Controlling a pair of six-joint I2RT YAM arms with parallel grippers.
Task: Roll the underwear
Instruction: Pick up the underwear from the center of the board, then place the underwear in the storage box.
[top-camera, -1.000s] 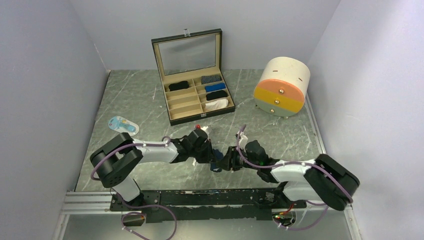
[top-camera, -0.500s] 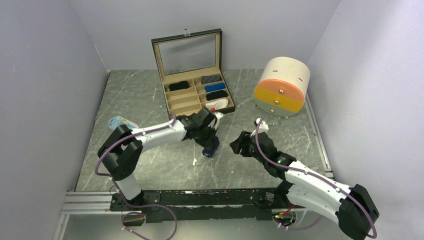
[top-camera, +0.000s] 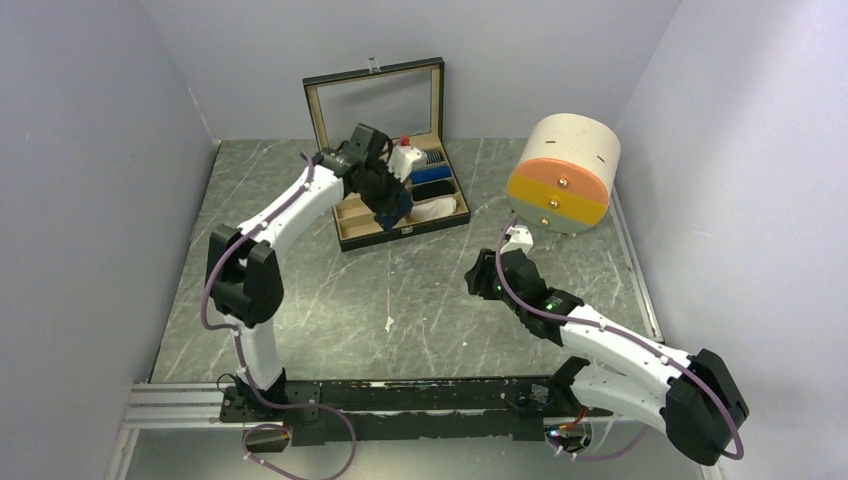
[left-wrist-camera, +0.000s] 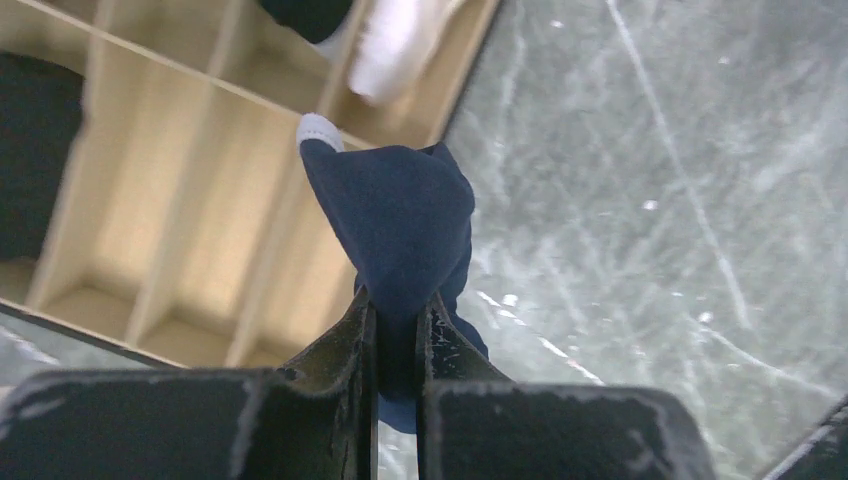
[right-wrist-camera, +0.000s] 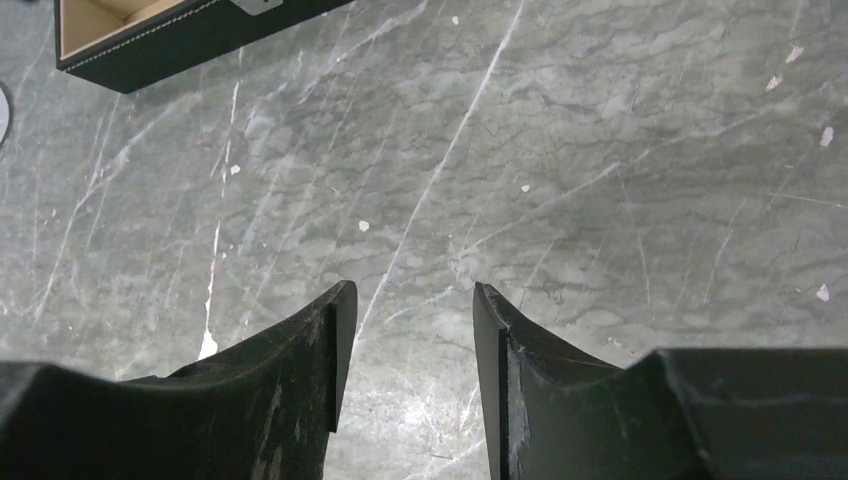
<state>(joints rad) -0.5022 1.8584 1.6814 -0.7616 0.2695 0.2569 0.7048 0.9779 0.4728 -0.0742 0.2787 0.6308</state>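
My left gripper (left-wrist-camera: 398, 300) is shut on the navy blue underwear (left-wrist-camera: 400, 215), whose white trim (left-wrist-camera: 318, 130) shows at its far tip. In the top view the left gripper (top-camera: 390, 198) holds the underwear (top-camera: 401, 207) over the front of the open black box (top-camera: 345, 243), above its beige compartments (left-wrist-camera: 200, 250). A black roll (top-camera: 436, 190) lies in a right-hand compartment and another black piece (left-wrist-camera: 35, 150) in a left-hand one. My right gripper (top-camera: 478, 281) is open and empty over bare marble (right-wrist-camera: 412, 290).
The box also holds a grey striped bundle (top-camera: 428, 157), a blue roll (top-camera: 431, 174) and a white bundle (top-camera: 441, 208), the last also seen in the left wrist view (left-wrist-camera: 395, 45). A round drawer unit (top-camera: 563, 172) stands at the back right. A box corner (right-wrist-camera: 150, 40) shows in the right wrist view.
My left arm has lifted the navy underwear from the table's near middle and carried it back over the box. My right gripper rose and moved towards the drawer unit.
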